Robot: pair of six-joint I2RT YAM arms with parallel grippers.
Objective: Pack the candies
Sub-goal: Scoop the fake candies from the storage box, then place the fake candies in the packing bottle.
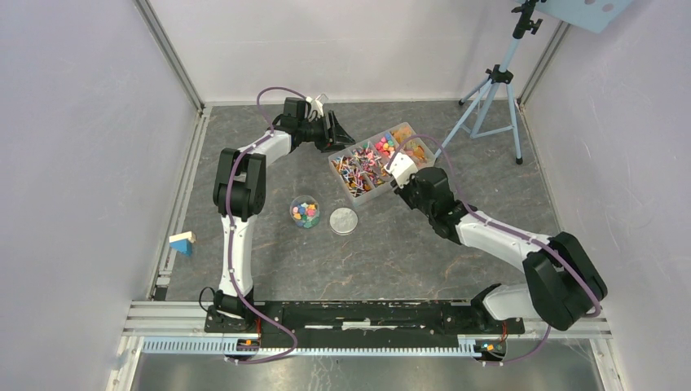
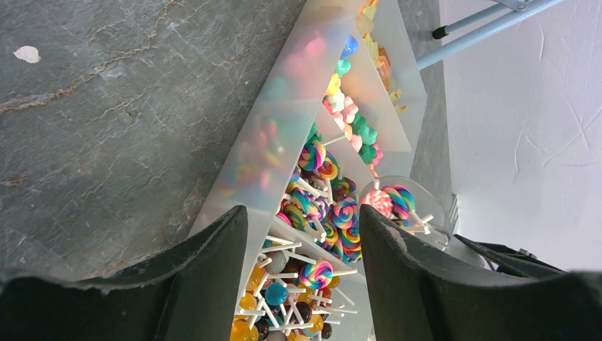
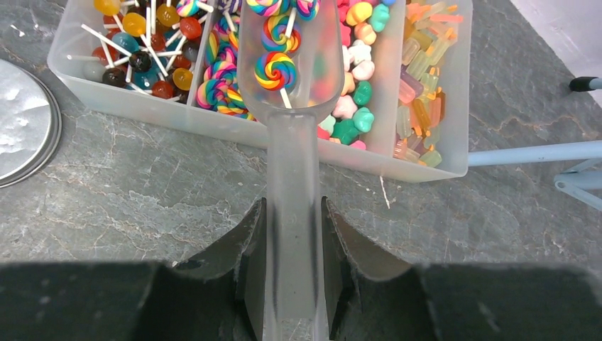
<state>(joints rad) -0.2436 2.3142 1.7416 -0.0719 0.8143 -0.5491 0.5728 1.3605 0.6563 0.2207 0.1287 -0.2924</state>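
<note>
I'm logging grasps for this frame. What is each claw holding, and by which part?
The right claw grips the clear scoop by its handle, lollipops in its bowl. The left claw is open and holds nothing.

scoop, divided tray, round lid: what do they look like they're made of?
Scoop: probably translucent frosted plastic; the candies show through its bowl.
Divided tray: the same cloudy, semi-clear plastic by the look of it; colours blur through its walls.
Round lid: looks like metal, silvery grey with dull, uneven reflections and a raised rim.
</note>
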